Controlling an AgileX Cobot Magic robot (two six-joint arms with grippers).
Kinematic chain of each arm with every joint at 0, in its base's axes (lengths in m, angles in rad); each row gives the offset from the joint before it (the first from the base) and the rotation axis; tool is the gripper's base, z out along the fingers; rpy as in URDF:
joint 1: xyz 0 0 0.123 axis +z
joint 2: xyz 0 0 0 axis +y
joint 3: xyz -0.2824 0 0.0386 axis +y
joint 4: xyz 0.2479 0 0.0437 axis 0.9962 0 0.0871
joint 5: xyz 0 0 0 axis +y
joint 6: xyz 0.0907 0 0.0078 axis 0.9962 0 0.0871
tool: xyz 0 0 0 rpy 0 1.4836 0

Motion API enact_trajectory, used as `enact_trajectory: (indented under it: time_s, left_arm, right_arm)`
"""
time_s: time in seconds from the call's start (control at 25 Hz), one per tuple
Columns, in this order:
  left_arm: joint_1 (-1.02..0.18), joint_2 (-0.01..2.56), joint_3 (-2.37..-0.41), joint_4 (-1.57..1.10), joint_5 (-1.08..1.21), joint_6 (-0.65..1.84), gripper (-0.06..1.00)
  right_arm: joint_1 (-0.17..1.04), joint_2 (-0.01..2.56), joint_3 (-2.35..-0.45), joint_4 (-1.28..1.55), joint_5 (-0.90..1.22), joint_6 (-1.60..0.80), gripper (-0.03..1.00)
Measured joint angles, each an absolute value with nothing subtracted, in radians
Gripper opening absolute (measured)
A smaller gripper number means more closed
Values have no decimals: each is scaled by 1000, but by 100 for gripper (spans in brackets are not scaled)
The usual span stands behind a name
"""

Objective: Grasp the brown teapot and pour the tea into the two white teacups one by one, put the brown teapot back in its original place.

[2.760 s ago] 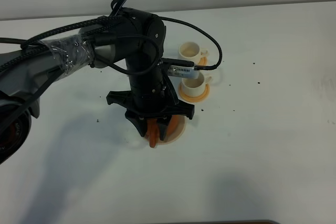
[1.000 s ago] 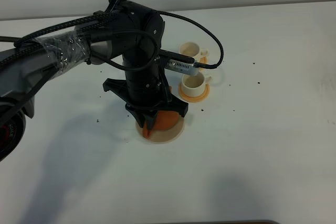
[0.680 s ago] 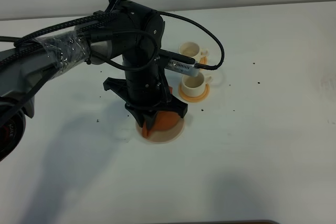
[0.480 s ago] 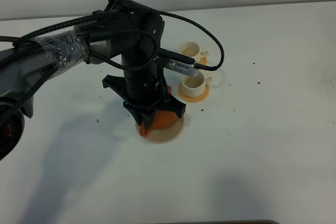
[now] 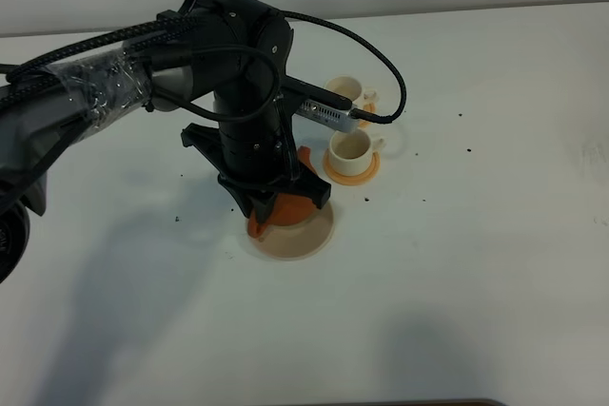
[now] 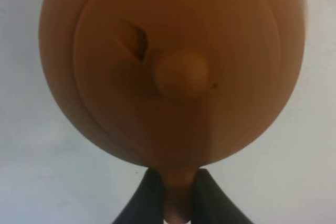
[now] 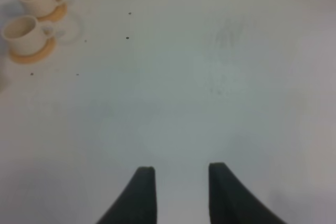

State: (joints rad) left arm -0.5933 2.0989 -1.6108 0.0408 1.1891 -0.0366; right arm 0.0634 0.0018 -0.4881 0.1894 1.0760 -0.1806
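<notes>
- The left gripper (image 6: pixel 177 199) has its two dark fingers (image 6: pixel 145 204) clamped on the straight handle of the brown teapot (image 6: pixel 173 72). The wrist camera looks straight down on the pot's round lid and small knob.
- From the high camera, the black left arm hides most of the pot. Only reddish-brown parts of its body (image 5: pixel 297 208) show under the wrist.
- The pot is over the far left part of the pale tan saucer (image 5: pixel 304 240), near the middle of the white table (image 5: pixel 476 282). Whether pot and saucer touch cannot be told.
- Just beyond the saucer, toward the far edge, the nearer teacup (image 5: pixel 350 146) stands upright on an orange coaster (image 5: pixel 354 171).
- The farther teacup (image 5: pixel 343 92) stands right behind it, closer to the far edge.
- The right gripper (image 7: pixel 181 184) has its fingers apart and holds nothing. It hangs above bare table, well apart from both cups.
</notes>
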Motion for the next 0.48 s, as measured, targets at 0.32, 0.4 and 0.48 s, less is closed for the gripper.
enact_trajectory:
  time_s: [0.32,0.4,0.48]
  left_arm:
    - [-580,2039,-1633,116,1189,41,11]
    - [-569,2031,-1648,134,1188,58,11]
    - [-561,2029,-1664,143,1188,88,11]
  right_arm:
    - [63,2,-488,189,1076,-181,24]
    - [63,2,-488,189,1076,-181,24]
    - [63,2,-488,189,1076,-181,24]
